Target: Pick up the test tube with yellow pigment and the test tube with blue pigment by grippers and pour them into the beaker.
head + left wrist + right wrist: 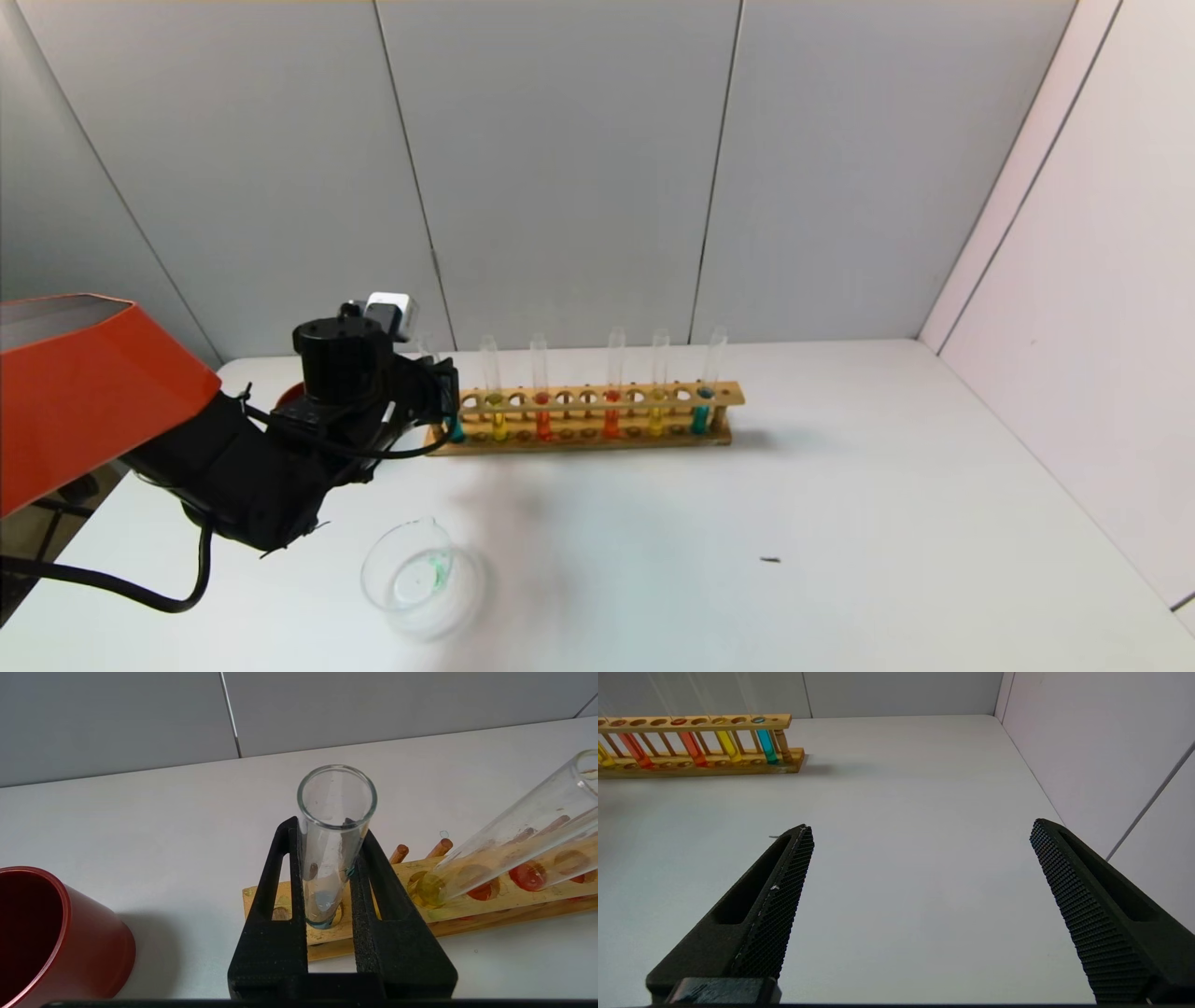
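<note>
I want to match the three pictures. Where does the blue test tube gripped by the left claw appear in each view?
Head view: blue test tube at the rack's left end, partly behind the left claw.
Left wrist view: clamped in that claw.
Right wrist view: not in it; only the other blue tube shows.
Shared landmark: the wooden rack.

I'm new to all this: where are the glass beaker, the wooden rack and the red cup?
beaker [411,571], head view, on its clear wall.
wooden rack [597,403], head view, on its top bar.
red cup [88,942], left wrist view, on its outer side.
</note>
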Available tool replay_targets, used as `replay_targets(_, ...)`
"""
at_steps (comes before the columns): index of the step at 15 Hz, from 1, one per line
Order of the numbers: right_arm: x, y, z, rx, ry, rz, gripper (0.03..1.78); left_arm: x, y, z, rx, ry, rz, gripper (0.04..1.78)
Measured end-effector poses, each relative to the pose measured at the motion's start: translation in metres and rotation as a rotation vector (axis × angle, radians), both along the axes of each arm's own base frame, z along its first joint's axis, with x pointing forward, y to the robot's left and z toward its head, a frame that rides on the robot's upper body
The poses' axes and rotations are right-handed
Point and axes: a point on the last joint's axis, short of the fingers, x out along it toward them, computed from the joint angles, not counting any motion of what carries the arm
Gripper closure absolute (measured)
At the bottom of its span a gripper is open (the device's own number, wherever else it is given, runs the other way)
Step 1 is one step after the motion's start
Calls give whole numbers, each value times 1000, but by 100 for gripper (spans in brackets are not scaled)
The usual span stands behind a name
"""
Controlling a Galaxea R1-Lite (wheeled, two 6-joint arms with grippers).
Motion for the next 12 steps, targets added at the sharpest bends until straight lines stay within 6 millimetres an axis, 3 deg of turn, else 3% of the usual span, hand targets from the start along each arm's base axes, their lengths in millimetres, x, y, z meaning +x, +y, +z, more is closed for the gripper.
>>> replay_targets(4, 0, 0, 0, 0, 0, 0, 11, -4, 1, 10, 4, 7, -1, 151)
replay_targets(12, 0, 0, 0, 0, 0, 0, 11, -7, 2, 51, 0, 13, 1, 151)
